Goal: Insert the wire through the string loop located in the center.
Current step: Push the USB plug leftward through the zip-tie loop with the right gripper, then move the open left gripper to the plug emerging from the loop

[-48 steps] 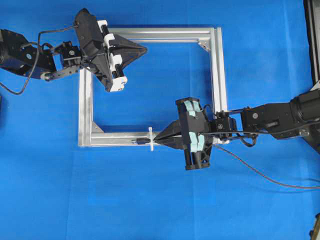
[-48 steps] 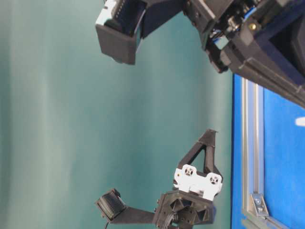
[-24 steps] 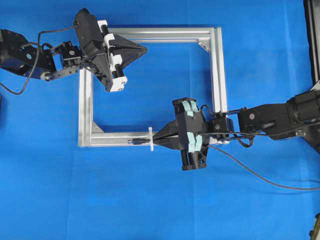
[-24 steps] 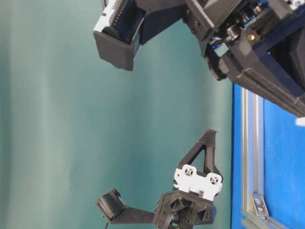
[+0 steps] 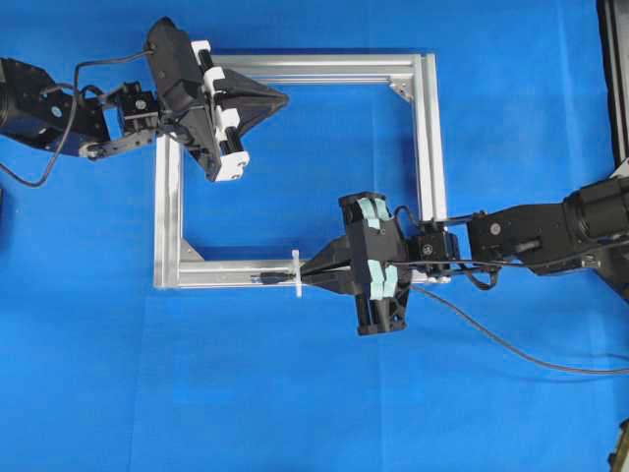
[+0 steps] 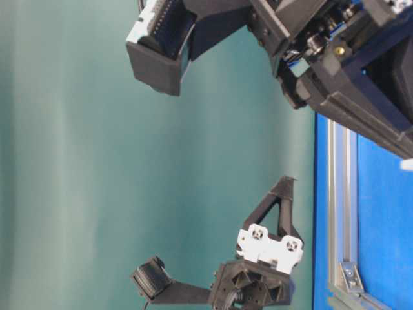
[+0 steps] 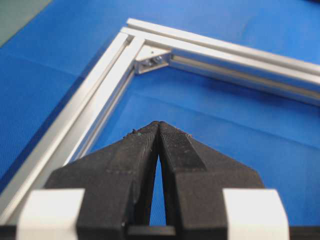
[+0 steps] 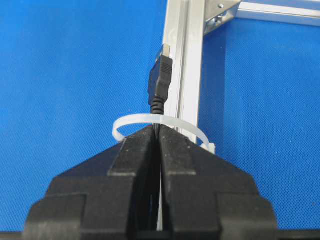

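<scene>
The right pincer (image 8: 159, 134) is gripping the wire (image 8: 161, 82), whose plug is already poking beyond the string loop (image 8: 131, 121); the closed, empty left pincer (image 7: 158, 126) is idling.

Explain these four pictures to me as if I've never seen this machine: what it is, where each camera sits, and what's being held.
This is a robot with two arms, each ending in a two-fingered hand. One picture looks straight down on a blue table; one looks from table level, turned sideways; the other two come from cameras on the wrists. On the table lies a silver aluminium frame. A small white string loop stands at its lower bar. The right hand is shut on the wire, whose black plug has gone through the loop. The left hand is shut, holds nothing, and hangs over the frame's upper left part.
</scene>
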`<state>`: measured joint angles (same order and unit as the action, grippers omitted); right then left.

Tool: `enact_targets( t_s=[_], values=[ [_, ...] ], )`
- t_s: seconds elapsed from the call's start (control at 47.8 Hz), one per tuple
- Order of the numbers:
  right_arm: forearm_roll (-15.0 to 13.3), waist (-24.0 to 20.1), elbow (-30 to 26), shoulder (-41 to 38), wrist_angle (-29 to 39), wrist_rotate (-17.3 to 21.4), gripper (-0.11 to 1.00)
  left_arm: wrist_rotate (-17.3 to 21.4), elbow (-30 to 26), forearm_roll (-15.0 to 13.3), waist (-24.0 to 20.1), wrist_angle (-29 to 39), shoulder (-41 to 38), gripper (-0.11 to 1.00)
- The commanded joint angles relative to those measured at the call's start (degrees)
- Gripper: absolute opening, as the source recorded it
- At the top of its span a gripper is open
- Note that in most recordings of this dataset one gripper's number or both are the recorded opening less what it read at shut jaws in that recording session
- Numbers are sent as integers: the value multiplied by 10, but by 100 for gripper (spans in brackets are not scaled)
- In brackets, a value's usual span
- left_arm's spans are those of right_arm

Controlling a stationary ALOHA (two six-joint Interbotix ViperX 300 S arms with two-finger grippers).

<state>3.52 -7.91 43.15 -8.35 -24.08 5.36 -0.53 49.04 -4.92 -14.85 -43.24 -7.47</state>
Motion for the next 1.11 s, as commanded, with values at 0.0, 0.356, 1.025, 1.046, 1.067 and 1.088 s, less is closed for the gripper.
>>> enact_targets(
  t_s=[0.0,0.356,1.025,1.046,1.067,1.088],
  values=[
    [-1,-2,-10,6,-5,0,-3,-1,3,1,15,-3,21,0],
    [-1,-2,-11,6,-4,0,-3,-2,42,1,105,-3,48,0],
    [-1,-2,-11,6,-4,0,-3,-29,40,1,247,-3,53,0],
    [-1,-1,-11,6,-4,0,-3,-29,40,1,248,-3,53,0],
    [-1,-2,-10,6,-4,0,-3,-28,40,1,249,-3,53,0],
    [-1,-2,-11,6,-4,0,-3,-27,40,1,248,-3,53,0]
  ],
)
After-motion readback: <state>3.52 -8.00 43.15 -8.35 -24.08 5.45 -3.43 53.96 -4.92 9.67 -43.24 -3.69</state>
